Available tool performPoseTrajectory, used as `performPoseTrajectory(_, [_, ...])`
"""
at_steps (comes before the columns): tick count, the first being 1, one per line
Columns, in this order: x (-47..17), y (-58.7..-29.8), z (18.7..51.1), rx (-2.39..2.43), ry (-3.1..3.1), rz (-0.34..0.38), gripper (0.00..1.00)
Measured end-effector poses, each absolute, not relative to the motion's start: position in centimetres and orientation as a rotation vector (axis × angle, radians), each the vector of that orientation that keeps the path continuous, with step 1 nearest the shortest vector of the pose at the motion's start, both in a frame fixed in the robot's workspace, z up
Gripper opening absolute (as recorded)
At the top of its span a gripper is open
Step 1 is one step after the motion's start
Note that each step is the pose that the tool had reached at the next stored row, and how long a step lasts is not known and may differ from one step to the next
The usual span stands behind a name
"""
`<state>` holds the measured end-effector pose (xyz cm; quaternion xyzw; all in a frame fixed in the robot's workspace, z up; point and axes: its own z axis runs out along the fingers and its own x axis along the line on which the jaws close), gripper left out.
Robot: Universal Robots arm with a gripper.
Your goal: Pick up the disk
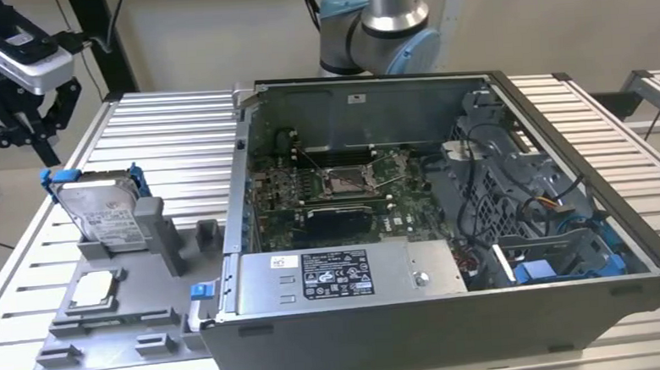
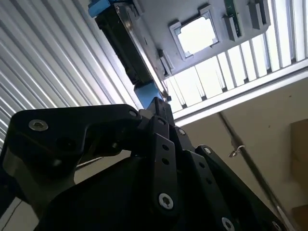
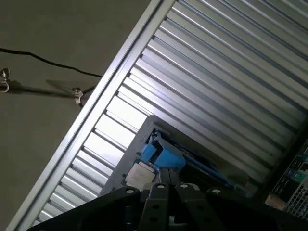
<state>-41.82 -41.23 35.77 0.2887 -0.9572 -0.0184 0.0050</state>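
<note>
Hovering closed and empty, the hand (image 1: 46, 151) hangs apart above the blue top edge of the disk (image 1: 105, 215).

One claw (image 1: 46, 149); one disk (image 1: 105, 215) in a blue frame, just under the claw; one small square chip (image 1: 92, 289) beyond it; one grey holder (image 1: 145, 323) beneath both; one open computer case (image 1: 429, 337) well away from the claw, one silver box (image 1: 346, 273) inside; one slatted surface (image 1: 158, 135).
</note>
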Motion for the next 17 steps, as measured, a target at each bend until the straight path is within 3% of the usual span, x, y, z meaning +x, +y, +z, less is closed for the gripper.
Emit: performPoseTrajectory(17, [-41.82, -41.24, 35.77, 1.355, -2.819, -0.053, 0.00])
